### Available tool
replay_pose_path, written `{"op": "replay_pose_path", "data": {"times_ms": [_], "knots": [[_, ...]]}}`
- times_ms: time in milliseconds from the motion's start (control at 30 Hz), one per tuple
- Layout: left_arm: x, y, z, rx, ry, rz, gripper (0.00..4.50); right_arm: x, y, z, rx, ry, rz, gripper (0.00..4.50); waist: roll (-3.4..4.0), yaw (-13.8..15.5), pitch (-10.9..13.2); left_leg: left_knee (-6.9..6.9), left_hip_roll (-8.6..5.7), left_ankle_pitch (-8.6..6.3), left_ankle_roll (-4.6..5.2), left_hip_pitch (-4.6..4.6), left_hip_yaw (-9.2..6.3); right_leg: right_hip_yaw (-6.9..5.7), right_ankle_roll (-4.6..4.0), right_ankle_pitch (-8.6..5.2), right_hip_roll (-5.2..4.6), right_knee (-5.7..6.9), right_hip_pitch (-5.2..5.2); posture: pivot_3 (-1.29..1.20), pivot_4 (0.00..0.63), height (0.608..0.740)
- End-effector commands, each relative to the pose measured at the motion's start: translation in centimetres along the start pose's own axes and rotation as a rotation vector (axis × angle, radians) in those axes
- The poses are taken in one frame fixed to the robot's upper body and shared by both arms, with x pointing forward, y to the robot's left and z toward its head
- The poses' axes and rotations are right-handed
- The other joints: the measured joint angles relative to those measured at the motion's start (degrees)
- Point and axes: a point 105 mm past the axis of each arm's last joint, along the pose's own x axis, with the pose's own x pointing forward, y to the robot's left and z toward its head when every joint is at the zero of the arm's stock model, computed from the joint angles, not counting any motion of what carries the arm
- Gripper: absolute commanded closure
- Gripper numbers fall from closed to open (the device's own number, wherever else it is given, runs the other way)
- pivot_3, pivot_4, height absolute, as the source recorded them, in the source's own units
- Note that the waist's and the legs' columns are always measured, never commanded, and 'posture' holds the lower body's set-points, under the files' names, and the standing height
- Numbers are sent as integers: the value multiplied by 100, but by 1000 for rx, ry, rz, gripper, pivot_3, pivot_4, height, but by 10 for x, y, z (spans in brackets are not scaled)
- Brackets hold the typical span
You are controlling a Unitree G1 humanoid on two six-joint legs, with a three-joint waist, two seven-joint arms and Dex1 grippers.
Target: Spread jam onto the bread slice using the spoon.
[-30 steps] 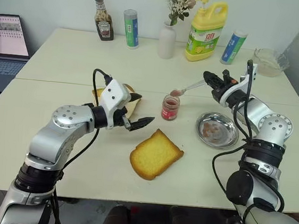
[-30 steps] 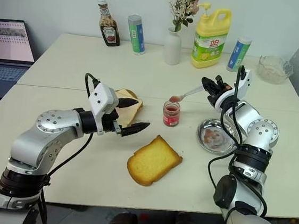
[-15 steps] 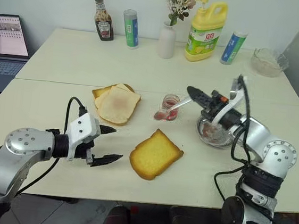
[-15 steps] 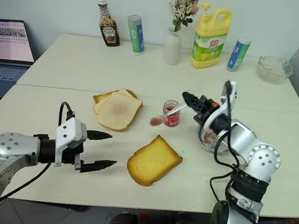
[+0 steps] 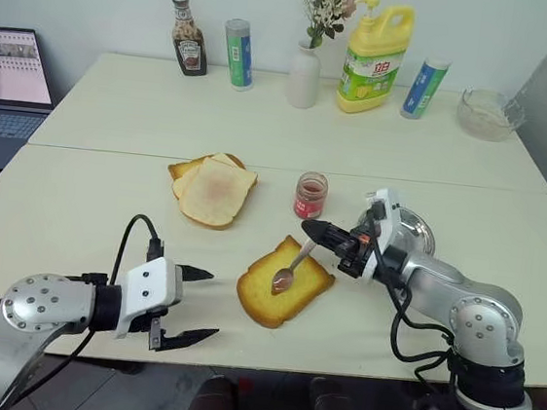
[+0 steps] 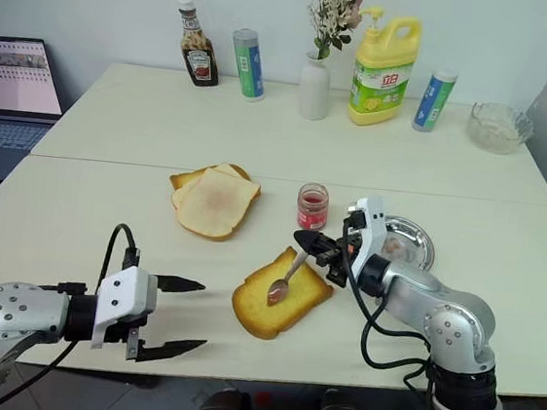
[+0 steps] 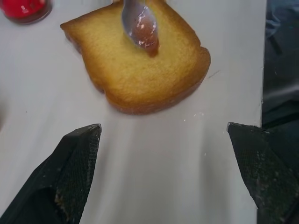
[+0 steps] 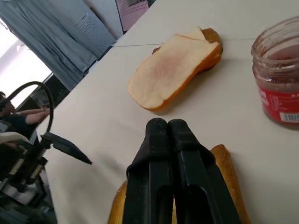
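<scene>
The golden bread slice (image 5: 289,290) lies near the table's front edge, in front of the small jam jar (image 5: 310,195). My right gripper (image 5: 312,231) is shut on the handle of the silver spoon (image 5: 296,262). It reaches in from the right, low over the slice's far edge. The spoon's bowl (image 7: 139,23) carries red jam and rests on the slice's top. My left gripper (image 5: 194,304) stands open and holds nothing, just left of the slice at the front edge. In the left wrist view its black fingers (image 7: 79,149) frame the bread slice (image 7: 140,70).
Paler slices (image 5: 214,187) are stacked left of the jar. A round steel dish (image 5: 419,232) sits behind my right arm. Along the back stand a ketchup bottle (image 5: 185,47), two cans, a vase (image 5: 305,71), a yellow detergent bottle (image 5: 377,54) and a glass bowl (image 5: 487,112). A laptop (image 5: 9,69) is far left.
My right gripper carried the jam-laden spoon from above the jar down and forward onto the bread slice. My left gripper pulled back from beside the jar to the front edge, staying open.
</scene>
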Motion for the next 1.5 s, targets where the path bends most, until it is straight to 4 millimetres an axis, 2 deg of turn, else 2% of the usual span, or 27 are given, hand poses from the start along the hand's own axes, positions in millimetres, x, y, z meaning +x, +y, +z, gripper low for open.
{"op": "replay_pose_path", "data": {"times_ms": [33,167,533,967,1067,1167,1233,1300,1367,1500], "knots": [[0,-1,13,70,-22,6,0,-2,22,18,-153,-89,94,4473,0,1,0,0,0,0,0,-1,-2,-1,0,0,1,0,0,0,150,740],[2,2,17,86,-29,19,0,-2,34,25,-269,-117,144,4473,-1,4,0,0,0,0,0,-1,-3,-2,0,0,1,0,0,0,150,740],[8,9,22,111,-36,21,0,-12,38,33,-456,-116,177,4473,-2,18,-1,4,-1,0,0,0,-3,-3,-5,3,1,1,3,0,150,740],[15,14,30,136,-61,25,0,-22,50,43,-567,-144,246,4473,-3,38,-1,6,-1,0,0,1,-5,-4,-7,5,2,3,4,0,150,740],[15,14,31,134,-76,34,0,-25,40,49,-473,-180,201,4473,-3,39,-2,7,-1,0,0,1,-5,-4,-8,6,2,3,5,0,150,740],[15,15,31,124,-79,46,0,-29,27,45,-360,-174,158,4473,-4,45,-2,7,-1,0,0,1,-6,-4,-9,6,1,4,6,0,150,740],[13,17,31,117,-89,65,0,-31,17,39,-217,-184,120,4473,-8,46,-5,7,-2,0,0,2,-7,-4,-9,7,1,3,9,0,150,740],[12,20,33,112,-109,88,0,-32,11,31,-61,-195,104,4473,-9,46,-5,7,-1,0,0,3,-7,-4,-9,7,1,3,11,0,150,740],[10,17,34,95,-120,75,0,-29,-1,14,119,-194,61,4473,-14,45,-8,7,-1,0,0,4,-7,-3,-10,7,1,5,11,0,150,740],[8,7,33,86,-104,24,0,-22,-3,-12,288,-151,49,4473,-14,29,-9,7,-1,0,0,7,-5,-1,-10,7,2,5,13,0,150,740]]}}
